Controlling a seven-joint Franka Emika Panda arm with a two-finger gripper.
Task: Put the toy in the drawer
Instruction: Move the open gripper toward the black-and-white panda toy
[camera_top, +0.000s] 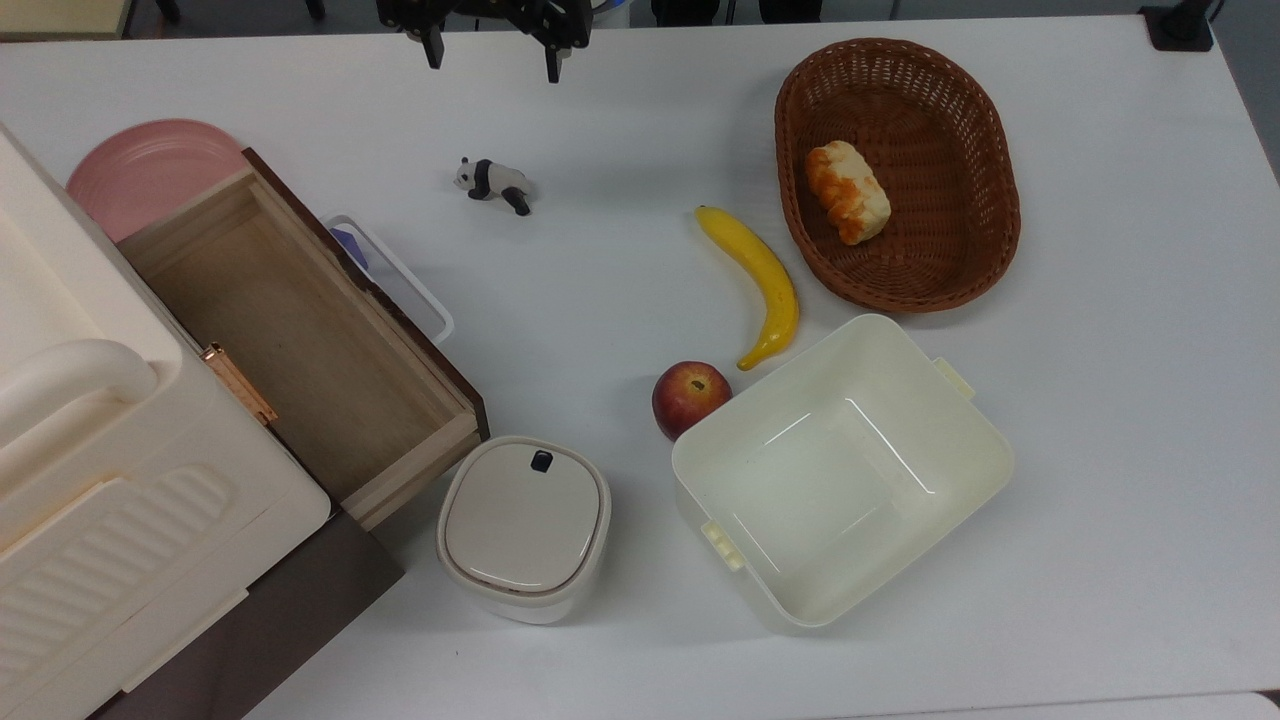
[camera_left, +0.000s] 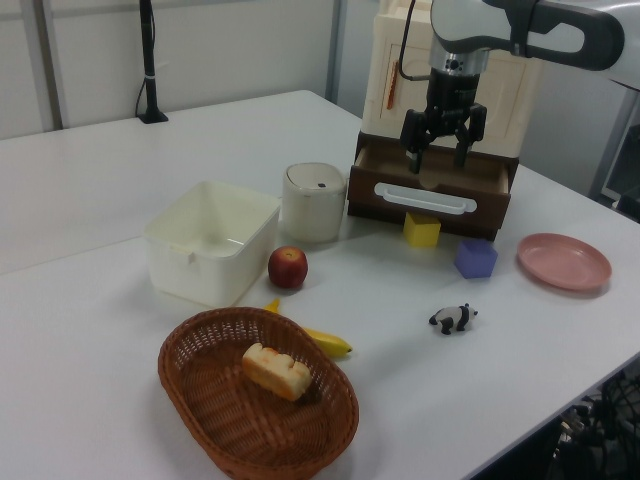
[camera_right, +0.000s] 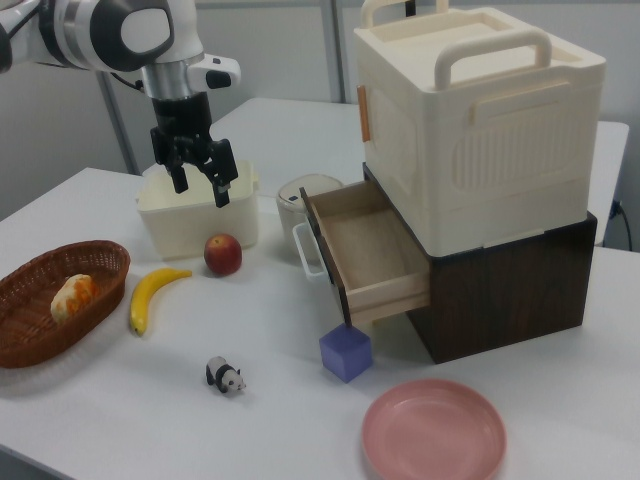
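At the near edge of the right view, around six o'clock, a pink plate (camera_right: 434, 433) lies flat on the white table (camera_right: 110, 420), with a purple cube (camera_right: 346, 352) just beyond it toward eleven o'clock. The panda figurine (camera_right: 225, 376) stands on its four legs at about seven o'clock, on bare table well apart from everything else, so it looks open to a grasp from above.

Further back, at three o'clock, the wooden drawer (camera_right: 372, 255) is pulled out of a dark brown cabinet (camera_right: 510, 290), its white handle (camera_right: 305, 250) facing the table's middle. Its inside looks bare, which judging from the task leaves room for the toy. A cream lidded box (camera_right: 478, 120) sits on top of the cabinet, so the drawer can only be reached from the front and above.

At nine o'clock a banana (camera_right: 150, 295) lies beside a wicker basket (camera_right: 40, 310) holding a bread roll (camera_right: 72, 296). A red apple (camera_right: 223, 254) rests in front of a cream plastic tub (camera_right: 195, 215), and a small lidded bin (camera_right: 300, 195) stands past the drawer's corner.

On the panda's side, nearer than the tub, the gripper (camera_right: 196, 180) hangs high over the table, fingers spread apart and holding nothing, pointing down. The toy is not yet picked up; the arm would need to descend over the panda first.
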